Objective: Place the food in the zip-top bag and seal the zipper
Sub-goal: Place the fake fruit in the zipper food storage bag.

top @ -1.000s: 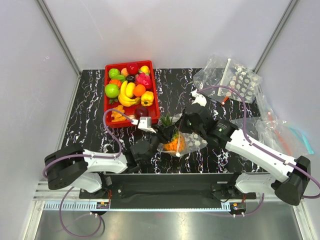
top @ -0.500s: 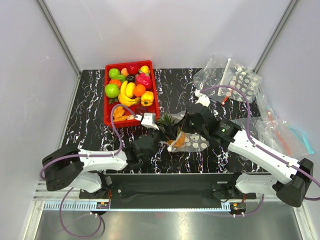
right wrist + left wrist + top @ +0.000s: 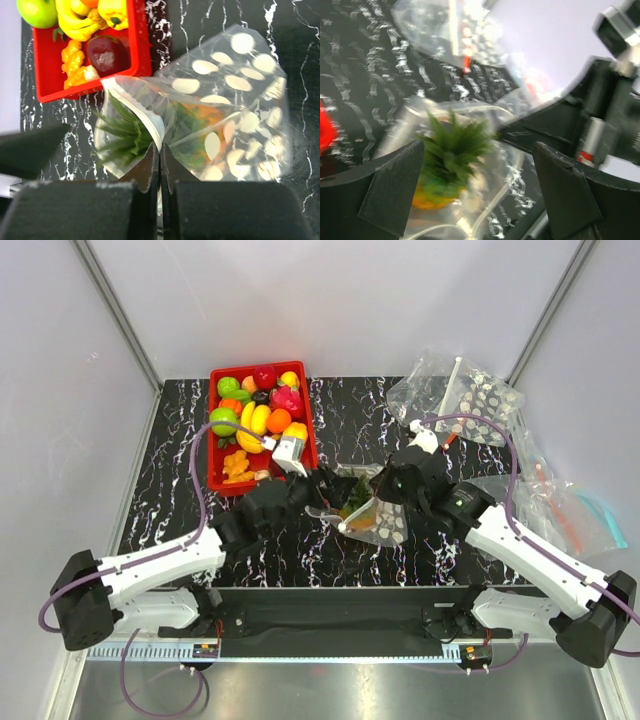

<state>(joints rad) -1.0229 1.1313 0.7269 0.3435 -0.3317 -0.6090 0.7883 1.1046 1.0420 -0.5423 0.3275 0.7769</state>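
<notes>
The white-dotted zip-top bag [image 3: 385,525] hangs from my right gripper above mid-table with its mouth facing left. The orange-yellow pineapple [image 3: 358,512] is inside it, its green leaves [image 3: 125,132] at the mouth and its orange body [image 3: 212,112] deeper in. My right gripper [image 3: 388,492] is shut on the bag's rim, pinching the pale zipper strip [image 3: 147,117]. My left gripper [image 3: 318,488] is wide open and empty just left of the mouth; in its wrist view the pineapple [image 3: 445,160] sits beyond its spread fingers [image 3: 395,187]. A yellow bell pepper [image 3: 116,11] lies in the tray.
A red tray [image 3: 211,445] with several toy fruits stands at the back left, close behind my left gripper, and also shows in the right wrist view [image 3: 142,45]. Another dotted bag [image 3: 470,395] lies at the back right. Plain clear bags [image 3: 560,505] lie along the right edge.
My left gripper has let go of the pineapple, opened and risen a little. The bag with the pineapple has shifted a little right and back in my right gripper.
</notes>
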